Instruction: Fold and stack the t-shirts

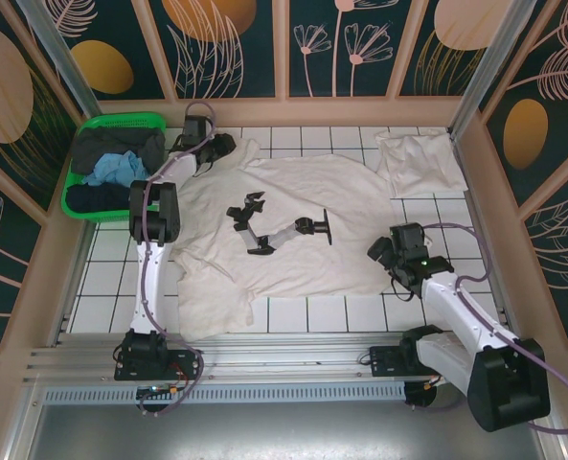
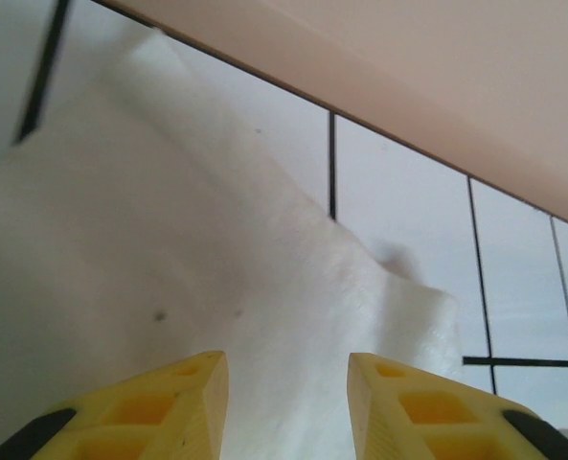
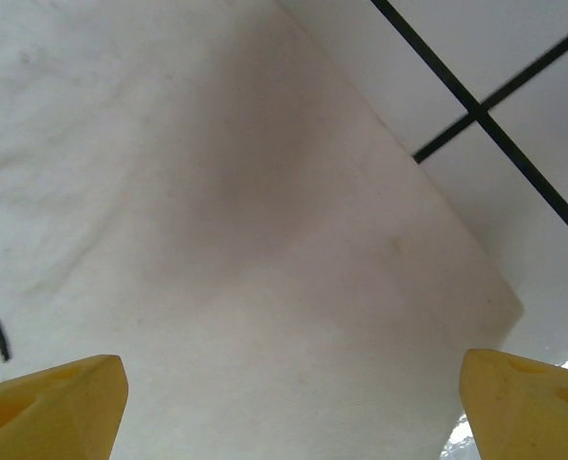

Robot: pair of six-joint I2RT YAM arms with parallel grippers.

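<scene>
The spread t-shirt (image 1: 303, 220) lies in the middle, the folded t-shirt (image 1: 420, 161) at the far right. The left gripper (image 2: 285, 374), half open and empty, sits over the spread t-shirt's far-left edge. The right gripper (image 3: 293, 383), wide open and empty, is over its right edge.

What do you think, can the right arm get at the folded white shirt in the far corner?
Probably yes. The folded t-shirt lies on that arm's side, beyond the right gripper, whose jaws stand open; bare tiles lie between them.

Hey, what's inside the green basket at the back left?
Inside the green basket: a dark grey garment, a light blue cloth, a black garment. Its floor and anything beneath them are covered.
</scene>
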